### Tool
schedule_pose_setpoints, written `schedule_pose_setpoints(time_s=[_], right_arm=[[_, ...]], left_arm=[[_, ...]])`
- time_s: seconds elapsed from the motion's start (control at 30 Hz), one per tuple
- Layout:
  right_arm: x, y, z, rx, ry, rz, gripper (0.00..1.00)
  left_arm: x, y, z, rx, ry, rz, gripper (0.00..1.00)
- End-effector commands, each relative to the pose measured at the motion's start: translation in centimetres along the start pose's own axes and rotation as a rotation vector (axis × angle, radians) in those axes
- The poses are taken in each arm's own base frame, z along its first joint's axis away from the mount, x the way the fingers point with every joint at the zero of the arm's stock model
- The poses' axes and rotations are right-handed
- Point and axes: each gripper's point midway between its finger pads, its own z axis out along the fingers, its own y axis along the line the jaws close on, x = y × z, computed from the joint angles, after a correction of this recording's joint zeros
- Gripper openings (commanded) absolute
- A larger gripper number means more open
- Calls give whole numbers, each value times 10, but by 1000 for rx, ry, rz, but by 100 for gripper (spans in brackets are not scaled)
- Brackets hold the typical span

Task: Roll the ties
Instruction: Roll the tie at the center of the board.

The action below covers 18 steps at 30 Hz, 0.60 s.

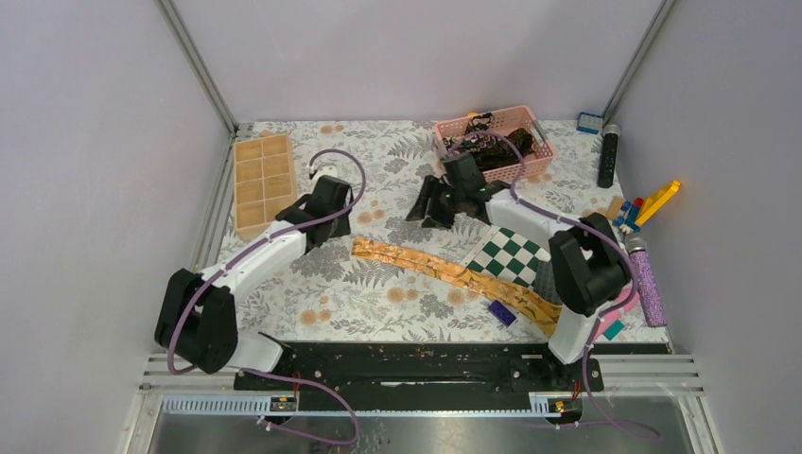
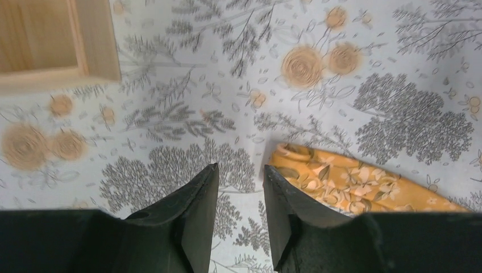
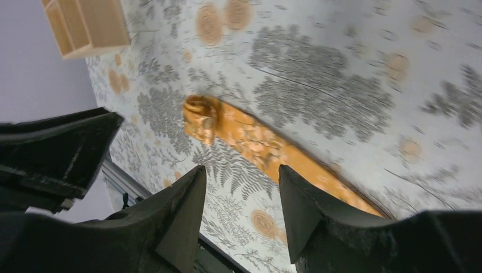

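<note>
Top external view: nearest the bases, the gold tie (image 1: 426,263) lies stretched out on the table. It runs from beside the right arm, across the near edge of the board (image 1: 511,253), to mid-table. Its left end shows only a small curl, seen best in the right wrist view; the rest is flat. The left gripper (image 2: 241,187) hangs over bare cloth just beside that end, jaws part-way apart with nothing between them. Its fingers are well clear of the fabric. Beyond the tie, the right gripper (image 3: 241,193) hovers above the table with its jaws apart and empty. It is turned back toward the curled end. At the far edge, the basket (image 1: 542,135) holds the dark ties (image 1: 501,151) in a loose heap; whether any is rolled cannot be told. Assessment: the work is at an early stage. The gold tie's roll is barely begun, neither gripper has hold of it, and the dark ties appear to await their turn.
</note>
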Motion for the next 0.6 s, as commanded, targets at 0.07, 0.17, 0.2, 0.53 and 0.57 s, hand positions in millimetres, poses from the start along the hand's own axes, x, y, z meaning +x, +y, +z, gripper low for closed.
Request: schedule_pose_setpoints(time_s=[0.07,0.17,0.2,0.53,0.57], right_arm=[[-2,65,12,-103,39,-245,60],[-5,70,20,-104,57,-259,59],[-5,75,23,-114,64,-281,58],[2,87,45,-91,129,-401,35],[6,90,46,-114,140,-382,30]], left_arm=[[-2,2,2,144,-19,-223,35],[7,-1,6,177,9,-247,30],[10,-1,7,181,16,-254,28],[21,-2,9,229,37,-352,24],[21,-4,9,239,41,-355,23]])
